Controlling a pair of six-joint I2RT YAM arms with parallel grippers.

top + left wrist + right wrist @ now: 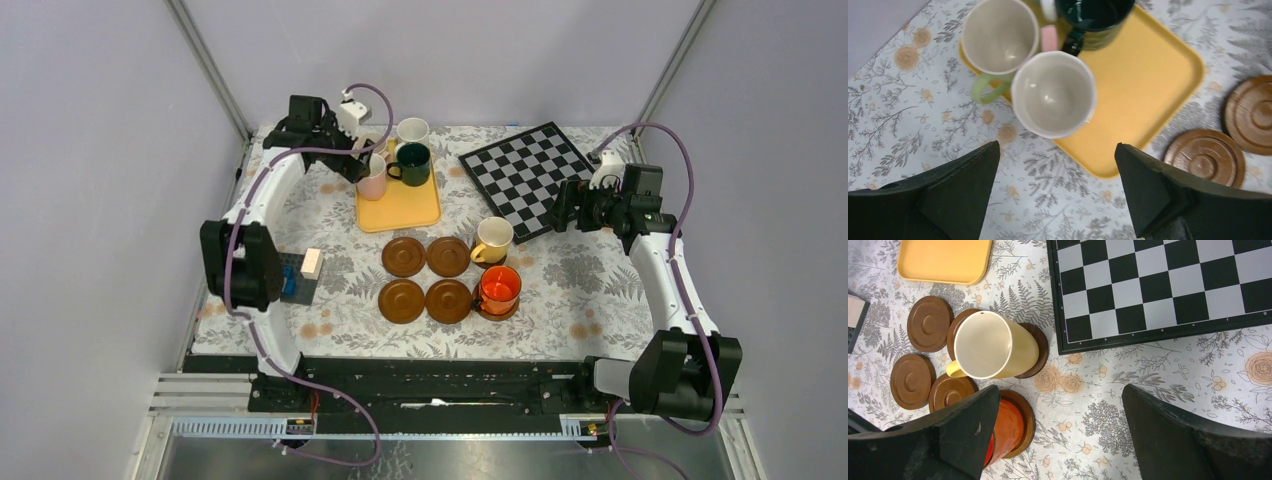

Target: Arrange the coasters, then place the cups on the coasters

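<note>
Four bare brown coasters (425, 278) lie in a square at mid-table. To their right, the yellow cup (493, 238) and the orange cup (499, 288) each stand on a coaster. The pink cup (1053, 95), pale green cup (999, 36) and dark green cup (1095, 20) crowd the yellow tray (1148, 75); the white cup (412, 130) stands behind it. My left gripper (1058, 165) hangs open just short of the pink cup, with only tablecloth between its fingers. Above the cloth right of the orange cup (1005, 427), my right gripper (1060, 410) is open and holds nothing.
A chessboard (525, 175) lies at the back right, close to the yellow cup's dark coaster (1040, 347). A small pale block on a dark holder (305, 268) sits by the left arm. Walls and frame posts close in the table.
</note>
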